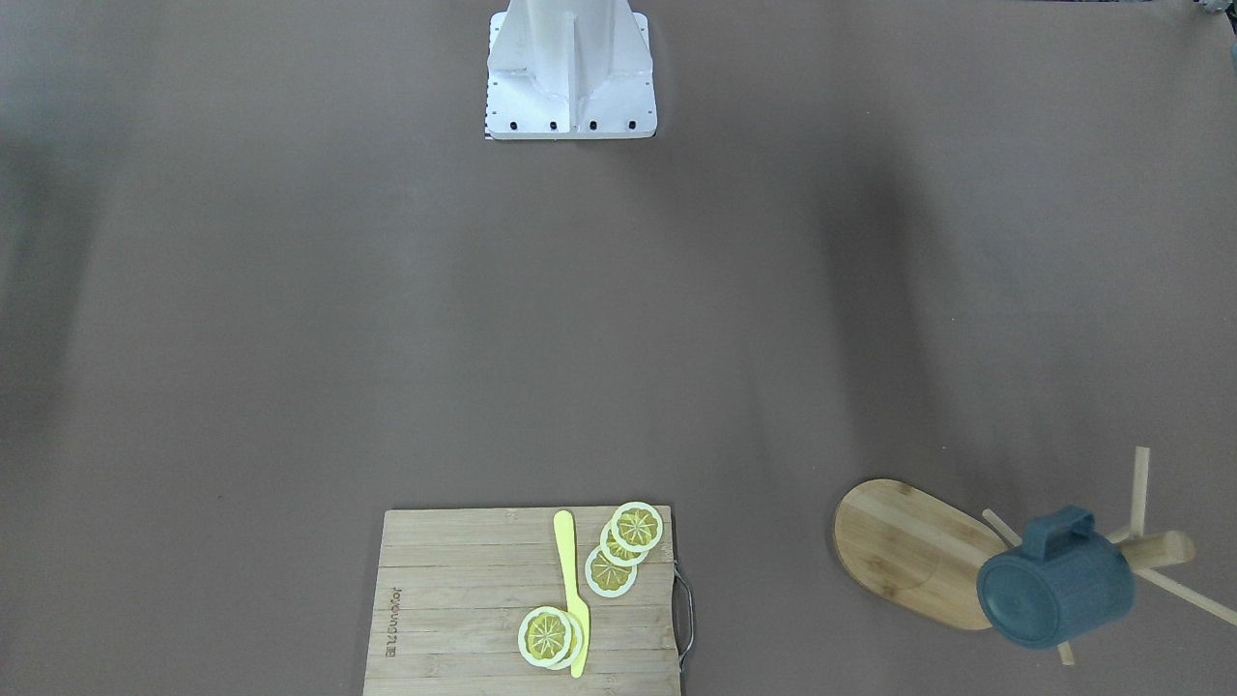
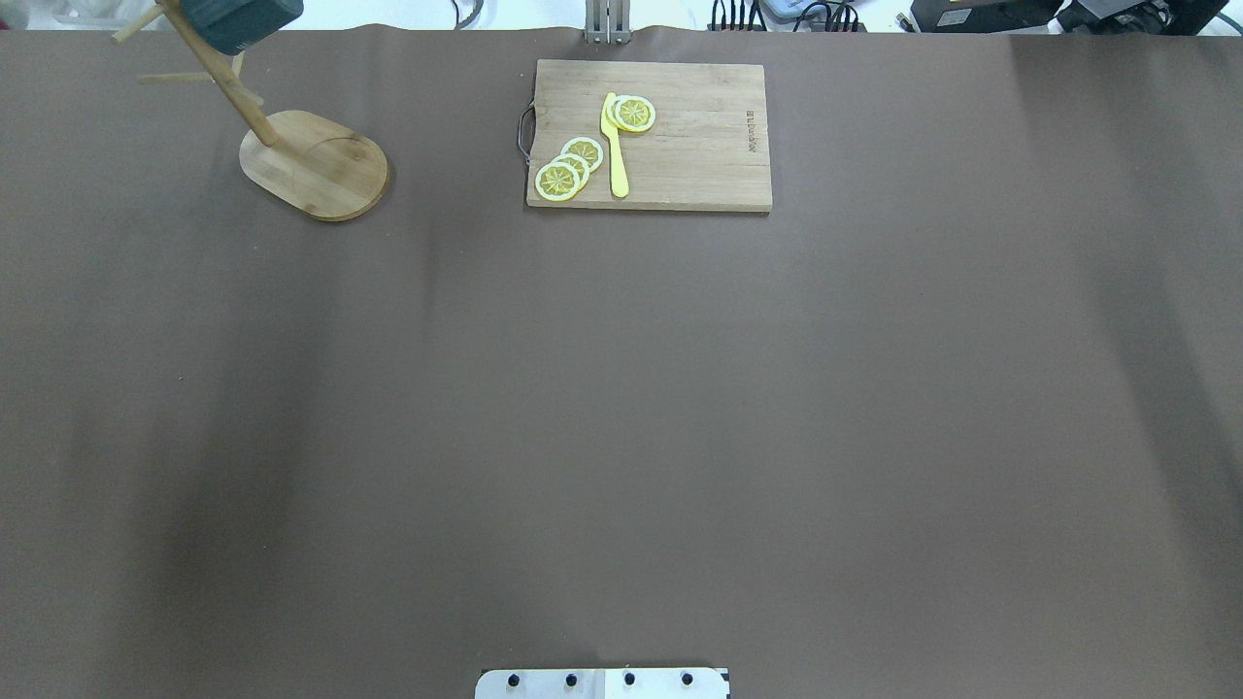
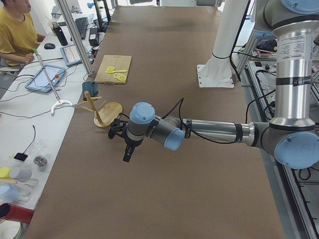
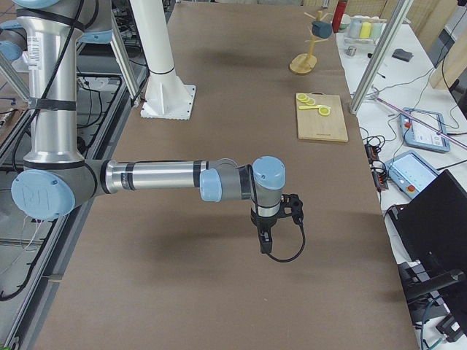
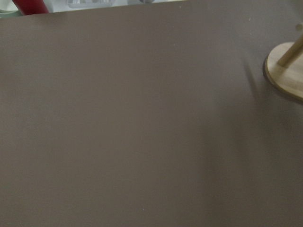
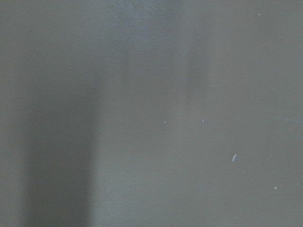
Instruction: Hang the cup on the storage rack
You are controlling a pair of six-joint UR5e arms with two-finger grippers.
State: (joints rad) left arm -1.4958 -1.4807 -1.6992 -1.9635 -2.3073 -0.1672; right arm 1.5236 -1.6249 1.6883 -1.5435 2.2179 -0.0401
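Teal-blue cup (image 1: pixel 1055 580) is seen hung on the storage rack (image 1: pixel 904 551), far-left on the tabletop (image 1: pixel 618 338). Whether jaws of left gripper (image 3: pixel 127 149) and right gripper (image 4: pixel 264 239) are open cannot be told. Both are best kept clear of the rack.

brand stamp (image 1: pixel 391 623) on cutting board (image 1: pixel 454 580), unreadable

The overhead view's top edge crops the cup (image 2: pixel 238 19) and storage rack (image 2: pixel 316 165).
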